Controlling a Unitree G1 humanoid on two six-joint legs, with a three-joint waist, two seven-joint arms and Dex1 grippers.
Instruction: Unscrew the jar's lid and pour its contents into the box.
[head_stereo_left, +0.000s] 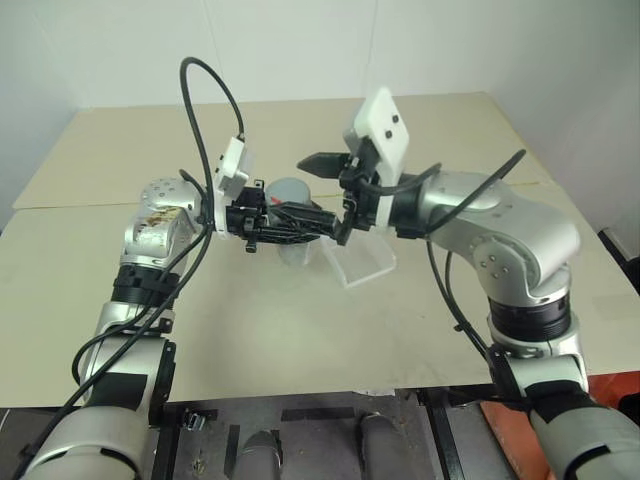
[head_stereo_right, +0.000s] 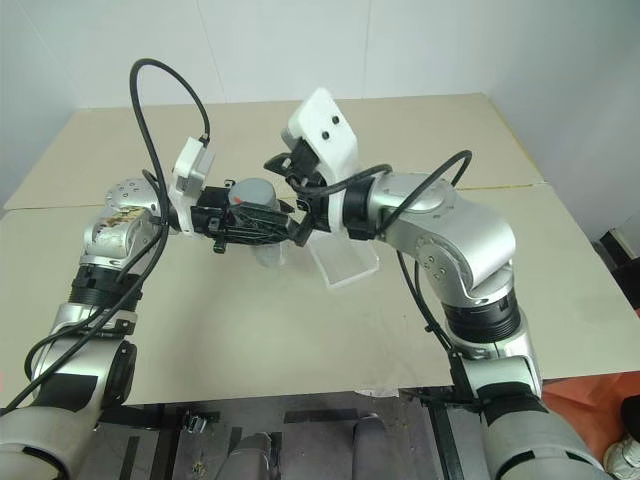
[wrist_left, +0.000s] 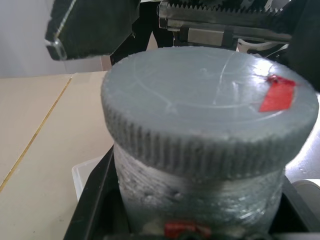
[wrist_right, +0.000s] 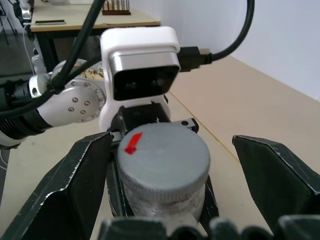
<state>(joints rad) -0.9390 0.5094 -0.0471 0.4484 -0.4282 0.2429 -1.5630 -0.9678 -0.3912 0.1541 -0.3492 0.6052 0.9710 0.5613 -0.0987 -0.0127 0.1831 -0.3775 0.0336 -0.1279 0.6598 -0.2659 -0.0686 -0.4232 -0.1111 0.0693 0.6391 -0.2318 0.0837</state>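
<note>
Both grippers meet above the tan table (head_stereo_left: 300, 330): we see the left gripper (head_stereo_left: 300, 222) clenched on the jar (wrist_left: 200, 200), held upright, grey lid (wrist_right: 162, 155) screwed on. Right gripper (wrist_right: 170, 165) spread wide, straddling the lid; clear box (head_stereo_left: 360, 262) at the jar's 4 o'clock.

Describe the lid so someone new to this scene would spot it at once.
Above the beige table, the left gripper holds the jar up. The lid is the round grey cap on the jar's top, ridged around its edge, with a small red mark near its rim.
</note>
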